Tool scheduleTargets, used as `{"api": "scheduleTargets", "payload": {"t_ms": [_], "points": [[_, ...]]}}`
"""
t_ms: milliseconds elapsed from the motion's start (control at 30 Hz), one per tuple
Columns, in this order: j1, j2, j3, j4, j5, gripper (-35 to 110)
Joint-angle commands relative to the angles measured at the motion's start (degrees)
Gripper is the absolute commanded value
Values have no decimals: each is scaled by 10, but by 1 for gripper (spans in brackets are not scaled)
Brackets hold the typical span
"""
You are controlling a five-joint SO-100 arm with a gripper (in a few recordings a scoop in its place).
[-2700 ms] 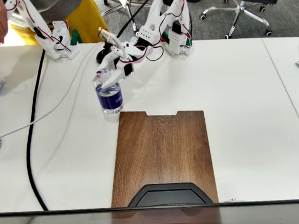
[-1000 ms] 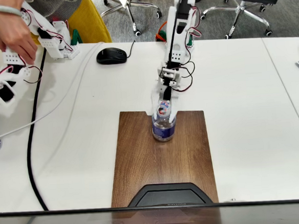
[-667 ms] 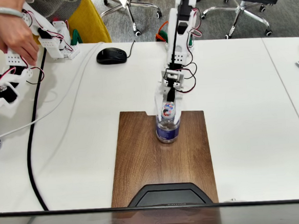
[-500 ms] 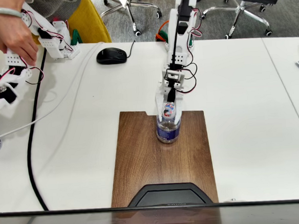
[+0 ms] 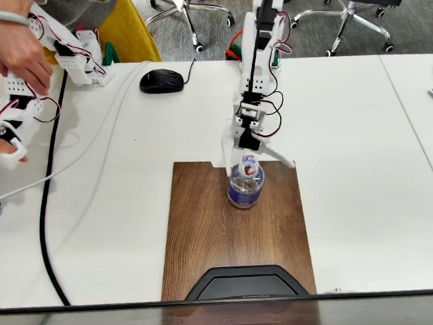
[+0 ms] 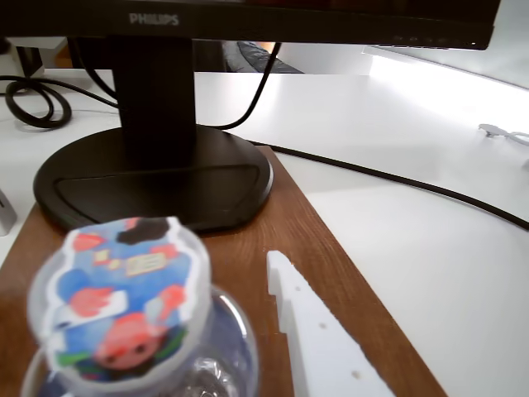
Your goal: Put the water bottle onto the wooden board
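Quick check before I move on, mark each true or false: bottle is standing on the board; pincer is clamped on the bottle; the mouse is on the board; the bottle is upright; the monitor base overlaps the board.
1. The water bottle stands on the wooden board. True.
2. The pincer is clamped on the bottle. False: its jaws are spread, one finger clear of the bottle.
3. The black mouse lies on the board. False: it sits on the white table, beyond the board.
4. The bottle is upright. True.
5. The monitor base rests partly on the board. True.

arm: white plastic links | black servos | red-black wires
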Motion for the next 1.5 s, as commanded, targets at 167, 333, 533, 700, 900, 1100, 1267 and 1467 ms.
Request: {"api": "scheduleTargets", "payload": {"t_ms": [167, 333, 533, 700, 900, 1100, 1267, 1467], "points": [[6, 19, -11, -5, -15, 83], [19, 52, 14, 4, -23, 83], [39, 163, 98, 33, -23, 83], [47, 275, 185, 52, -6, 83], [47, 404, 293, 83, 14, 82], [49, 522, 383, 156, 16, 81], [50, 640, 477, 190, 18, 81], [50, 752, 545, 222, 16, 81]]}}
